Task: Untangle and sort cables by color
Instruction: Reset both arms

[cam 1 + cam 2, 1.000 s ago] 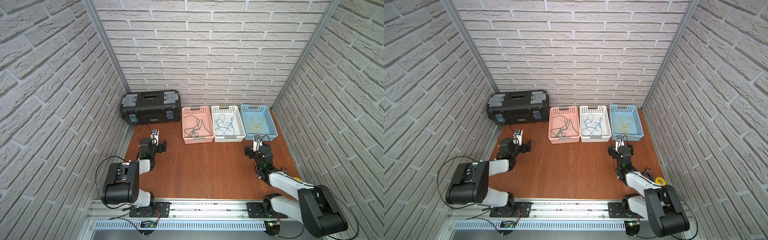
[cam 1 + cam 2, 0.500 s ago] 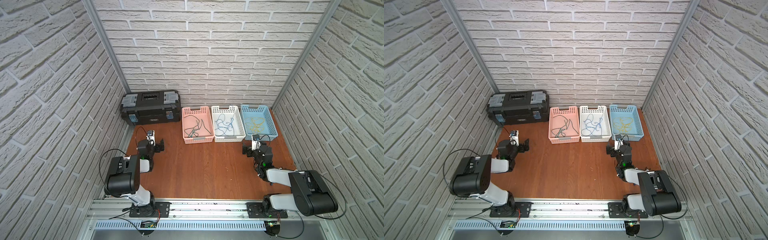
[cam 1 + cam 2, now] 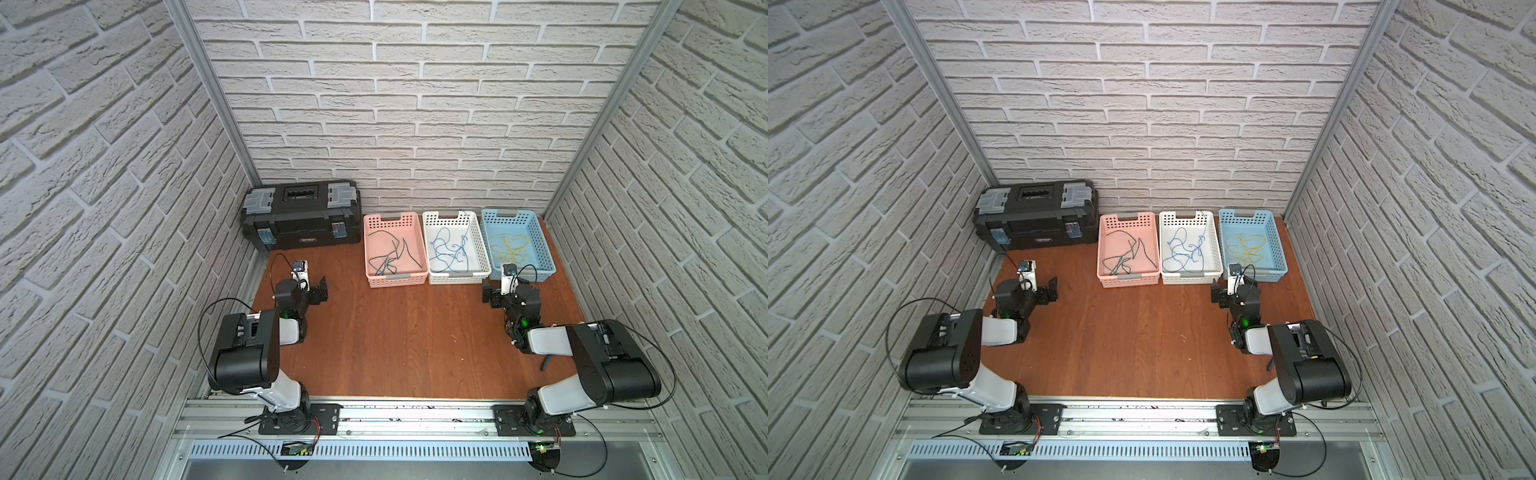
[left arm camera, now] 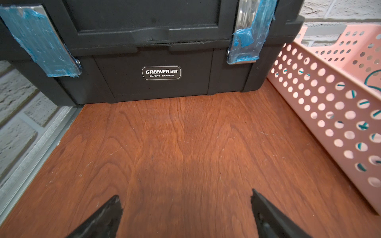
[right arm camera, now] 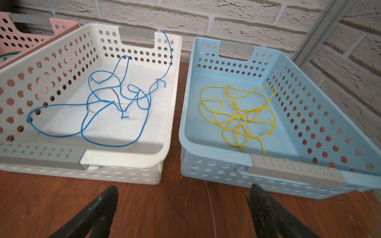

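Note:
The cables lie in three baskets at the back. Dark green cables [image 3: 388, 251] are in the pink basket [image 3: 376, 278], blue cables [image 5: 107, 101] in the white basket [image 5: 123, 158], and yellow cables [image 5: 235, 105] in the blue basket [image 5: 216, 162]. My left gripper [image 4: 185, 194] hovers open and empty over bare wood in front of the toolbox, left of the pink basket [image 4: 309, 99]. My right gripper [image 5: 182, 187] is open and empty, just short of the gap between the white and blue baskets. Both top views show the left gripper [image 3: 321, 290] and the right gripper [image 3: 491, 294] low over the table.
A black toolbox [image 3: 301, 214] stands at the back left against the brick wall. Two hair-thin pale strands [image 5: 208, 197] lie on the wood in front of the blue basket. Brick walls close in on three sides, and a metal rail [image 3: 395, 415] runs along the front.
The right arm has folded in, with its big elbow link drawn up and closer to the base. The right gripper shifted slightly toward the baskets. Both grippers stay open.

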Controlling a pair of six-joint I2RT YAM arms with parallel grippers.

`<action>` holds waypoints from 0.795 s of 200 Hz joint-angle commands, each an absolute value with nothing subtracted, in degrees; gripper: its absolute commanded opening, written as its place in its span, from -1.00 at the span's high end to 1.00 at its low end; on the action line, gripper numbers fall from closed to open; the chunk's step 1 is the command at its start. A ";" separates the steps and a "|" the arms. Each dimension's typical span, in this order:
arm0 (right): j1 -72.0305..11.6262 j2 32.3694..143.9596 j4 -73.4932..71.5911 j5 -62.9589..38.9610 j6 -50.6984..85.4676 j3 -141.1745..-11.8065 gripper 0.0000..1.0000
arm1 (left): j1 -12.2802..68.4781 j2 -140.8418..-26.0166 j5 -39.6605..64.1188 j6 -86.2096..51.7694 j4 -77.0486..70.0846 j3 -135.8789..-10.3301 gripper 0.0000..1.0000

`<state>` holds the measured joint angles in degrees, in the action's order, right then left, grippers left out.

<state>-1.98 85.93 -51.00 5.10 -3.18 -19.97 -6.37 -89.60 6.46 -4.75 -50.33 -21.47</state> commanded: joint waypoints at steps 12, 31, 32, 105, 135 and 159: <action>-1.58 86.66 -46.63 7.32 -1.55 -23.11 -0.97 | -6.40 -89.78 6.02 -4.92 -51.71 -22.24 -0.96; -1.58 86.67 -46.58 7.31 -1.51 -23.12 -0.97 | -6.36 -89.82 5.98 -4.97 -51.76 -22.28 -0.96; -1.58 86.66 -46.58 7.30 -1.55 -23.12 -0.97 | -6.35 -89.82 5.98 -4.95 -51.76 -22.26 -0.96; -1.51 86.66 -46.58 7.31 -1.50 -23.20 -0.97 | -6.33 -89.82 6.02 -5.02 -51.75 -22.32 -0.96; -1.54 86.66 -46.58 7.37 -1.50 -23.12 -0.98 | -6.40 -89.82 5.96 -5.01 -51.73 -22.32 -0.96; -1.49 86.66 -46.58 7.38 -1.48 -23.15 -0.97 | -6.40 -89.83 5.98 -5.00 -51.68 -22.32 -0.96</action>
<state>-1.91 86.59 -45.52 6.68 -2.09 -22.72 -6.37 -89.60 6.42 -4.75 -50.13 -21.47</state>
